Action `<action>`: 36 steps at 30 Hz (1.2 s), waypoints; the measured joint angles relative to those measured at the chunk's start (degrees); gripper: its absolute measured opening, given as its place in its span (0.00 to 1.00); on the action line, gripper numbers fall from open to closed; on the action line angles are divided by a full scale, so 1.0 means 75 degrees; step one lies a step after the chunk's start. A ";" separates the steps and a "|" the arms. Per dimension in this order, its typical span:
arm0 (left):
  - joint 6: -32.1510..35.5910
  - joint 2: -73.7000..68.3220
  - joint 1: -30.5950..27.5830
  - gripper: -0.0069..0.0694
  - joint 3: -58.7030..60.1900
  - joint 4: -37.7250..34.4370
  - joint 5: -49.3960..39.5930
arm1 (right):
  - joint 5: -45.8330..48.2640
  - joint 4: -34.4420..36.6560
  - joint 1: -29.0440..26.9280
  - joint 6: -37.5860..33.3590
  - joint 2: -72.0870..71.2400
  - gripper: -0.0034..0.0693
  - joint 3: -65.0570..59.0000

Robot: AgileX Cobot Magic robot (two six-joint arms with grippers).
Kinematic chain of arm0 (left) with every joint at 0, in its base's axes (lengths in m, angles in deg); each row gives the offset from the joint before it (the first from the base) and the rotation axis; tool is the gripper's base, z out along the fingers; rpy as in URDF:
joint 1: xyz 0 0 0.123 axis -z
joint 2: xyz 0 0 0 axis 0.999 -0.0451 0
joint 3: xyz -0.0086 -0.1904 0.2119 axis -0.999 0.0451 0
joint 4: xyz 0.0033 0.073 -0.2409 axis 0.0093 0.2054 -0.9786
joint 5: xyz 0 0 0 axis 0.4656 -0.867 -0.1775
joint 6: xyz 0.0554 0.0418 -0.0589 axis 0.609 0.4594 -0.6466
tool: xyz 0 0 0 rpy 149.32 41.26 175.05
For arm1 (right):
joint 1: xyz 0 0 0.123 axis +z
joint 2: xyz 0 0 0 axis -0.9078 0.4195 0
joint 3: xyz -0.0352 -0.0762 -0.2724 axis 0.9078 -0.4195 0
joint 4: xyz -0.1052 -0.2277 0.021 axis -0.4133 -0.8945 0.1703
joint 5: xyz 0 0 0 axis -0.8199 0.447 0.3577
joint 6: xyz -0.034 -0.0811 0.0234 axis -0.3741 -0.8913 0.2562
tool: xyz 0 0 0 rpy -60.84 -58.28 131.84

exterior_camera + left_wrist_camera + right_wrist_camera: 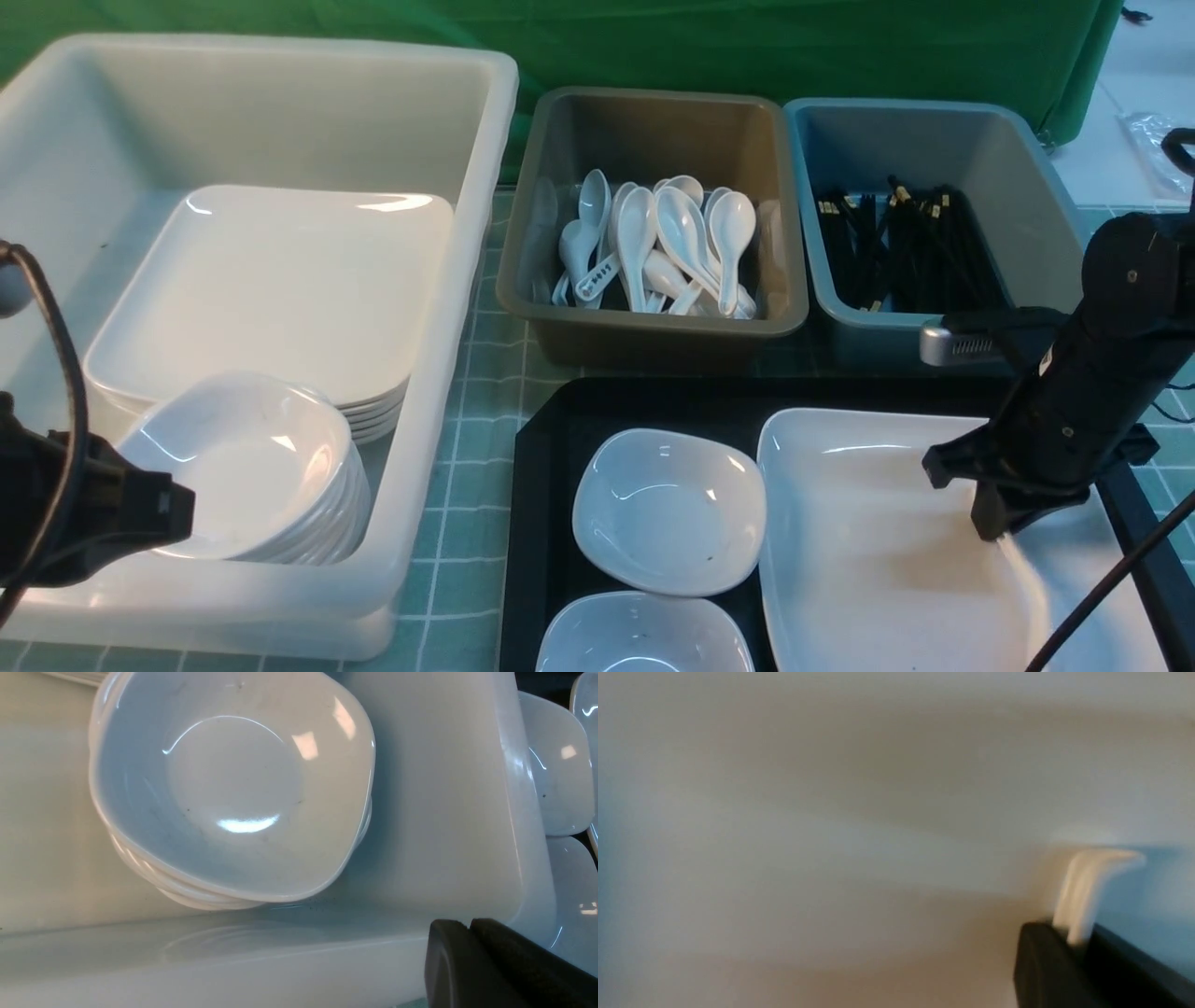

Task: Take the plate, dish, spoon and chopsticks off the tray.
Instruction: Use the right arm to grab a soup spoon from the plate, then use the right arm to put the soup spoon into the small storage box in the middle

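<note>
Two dishes [667, 509] and the plate [868, 560] sit uncleared on the tray [546, 467]; my right pincer [1073, 938] nips a white sliver [1083, 891] (spoon, probably), left pincer [469, 926] closed, empty.

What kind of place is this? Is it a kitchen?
Probably a dish-sorting station, like a canteen's clearing-up corner: a brown tub full of white spoons, a blue tub of black chopsticks, and a big white tub holding stacked plates and bowls.

Table [467, 373]: white tub [485, 187], brown tub [653, 338], blue tub [859, 331], tray [541, 485].
</note>
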 joint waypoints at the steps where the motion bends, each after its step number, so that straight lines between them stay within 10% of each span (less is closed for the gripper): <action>1: 0.0000 0.0000 0.0000 0.11 0.0000 0.0000 0.0000 | 0.0099 0.0143 0.0126 -0.0026 -0.0252 0.16 0.0057; 17: 0.0000 0.0000 0.0000 0.11 0.0000 -0.0008 0.0085 | -0.2703 0.0606 0.1575 -0.0157 0.0625 0.16 0.5328; 29: 0.1440 -0.0121 0.0000 0.11 -0.0006 -0.1132 0.0022 | -0.1245 0.0468 0.1639 0.0349 0.1963 0.71 0.6641; 33: 0.1615 -0.0437 0.0120 0.10 -0.0249 -0.1441 -0.0170 | 0.0459 -0.0089 0.1605 0.0146 0.1202 0.55 0.6699; 36: 0.1450 -0.0865 0.0762 0.09 -0.0781 -0.1251 -0.0258 | 0.1916 -0.0817 0.1572 -0.0049 0.0121 0.19 0.6674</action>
